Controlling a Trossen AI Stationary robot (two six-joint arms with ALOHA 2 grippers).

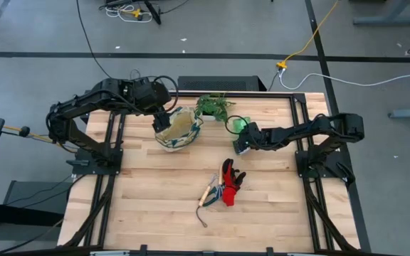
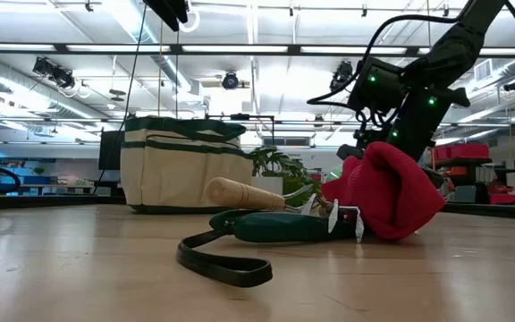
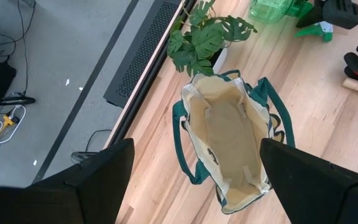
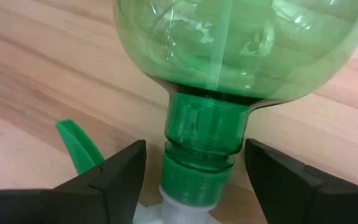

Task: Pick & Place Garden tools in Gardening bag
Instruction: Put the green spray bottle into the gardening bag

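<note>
Two arms over the wooden table (image 1: 148, 206). Right gripper (image 1: 242, 144) sits at the green spray bottle (image 1: 239, 125) lying on its side beside the potted plant (image 1: 214, 107); jaws apart, one on each side of the bottle's neck (image 4: 201, 146), not clamped. Left gripper (image 1: 164, 118) hovers above the open gardening bag (image 1: 177, 130), jaws apart, holding nothing. Red-and-black gloves (image 1: 232, 183) and hand rake (image 1: 210, 193) lie together mid-table, well apart from the bag.

Translucent green bottle (image 4: 229, 68); cream bag (image 3: 232, 134) trimmed dark green; red-and-black gloves (image 1: 232, 183); pale wood rake handle (image 2: 244, 192); leafy green plant (image 3: 205, 38).
</note>
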